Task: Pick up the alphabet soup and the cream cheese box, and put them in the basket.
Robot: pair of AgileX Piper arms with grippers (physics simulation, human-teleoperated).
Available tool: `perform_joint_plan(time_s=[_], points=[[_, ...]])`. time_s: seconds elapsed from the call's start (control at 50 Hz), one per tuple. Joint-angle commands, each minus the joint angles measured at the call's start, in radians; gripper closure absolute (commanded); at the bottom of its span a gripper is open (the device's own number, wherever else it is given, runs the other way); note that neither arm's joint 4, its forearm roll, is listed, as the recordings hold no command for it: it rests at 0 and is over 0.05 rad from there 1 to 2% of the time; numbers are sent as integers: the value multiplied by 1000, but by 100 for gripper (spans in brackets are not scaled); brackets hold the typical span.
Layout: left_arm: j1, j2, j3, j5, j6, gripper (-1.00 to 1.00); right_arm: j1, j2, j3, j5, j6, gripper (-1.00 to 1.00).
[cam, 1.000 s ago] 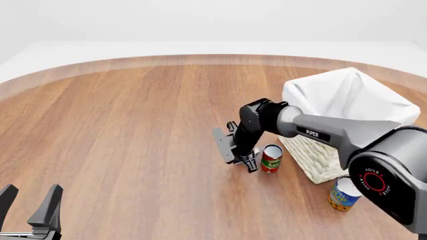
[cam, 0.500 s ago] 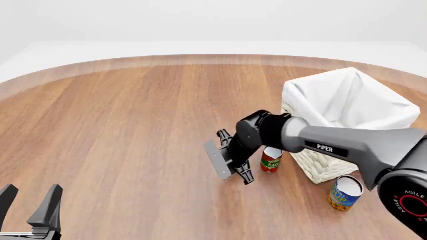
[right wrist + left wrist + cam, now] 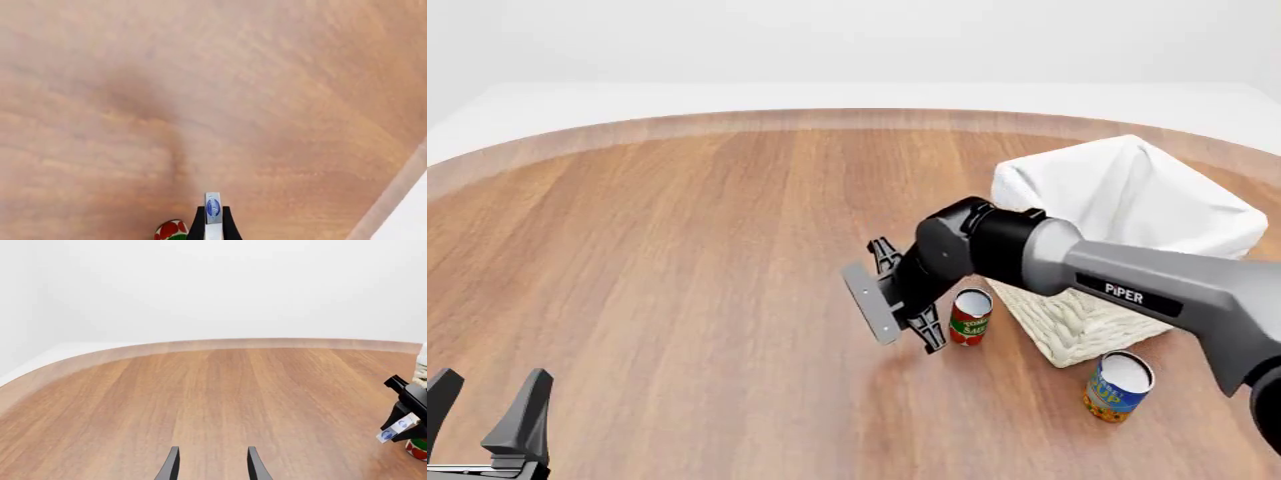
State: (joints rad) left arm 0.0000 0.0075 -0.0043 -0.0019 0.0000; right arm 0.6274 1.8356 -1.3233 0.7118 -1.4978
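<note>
The cream cheese box (image 3: 869, 305) stood on edge, long axis tilted, pinched between the right gripper (image 3: 897, 298) fingers above the table (image 3: 667, 250)

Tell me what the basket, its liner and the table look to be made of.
The basket looks like cream woven wicker: its wall shows a criss-cross weave. The liner looks like matte white cloth, going by its soft folds and drape over the rim. The table looks like smooth, low-sheen brown wood, with long grain streaks; being a render, it might be veneer.

Round wooden table (image 3: 667, 230) — pale rim; plain white backdrop, even light.
</note>
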Motion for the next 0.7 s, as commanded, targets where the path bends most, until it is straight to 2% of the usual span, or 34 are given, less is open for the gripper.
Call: perform_joint_plan(time_s=[0.02, 0.14, 0.16, 0.2, 0.22, 0.48, 0.56, 0.6, 0.7], points=[[0, 0, 0, 0, 0, -100, 9, -41, -2, 6, 22, 100], [0, 0, 0, 0, 0, -100, 15, -52, -18, 20, 56, 100], [0, 0, 0, 0, 0, -100, 30, -59, -33, 29, 90, 100], [0, 0, 0, 0, 0, -100, 24, -66, -42, 43, 90, 100], [0, 0, 0, 0, 0, -100, 36, -71, -52, 50, 113, 100], [0, 0, 0, 0, 0, -100, 47, -90, -93, 74, 176, 100], [0, 0, 0, 0, 0, -100, 61, -99, -113, 74, 228, 100], [0, 0, 0, 0, 0, -100, 57, -106, -111, 79, 222, 100], [0, 0, 0, 0, 0, -100, 65, -129, -89, 60, 249, 100]])
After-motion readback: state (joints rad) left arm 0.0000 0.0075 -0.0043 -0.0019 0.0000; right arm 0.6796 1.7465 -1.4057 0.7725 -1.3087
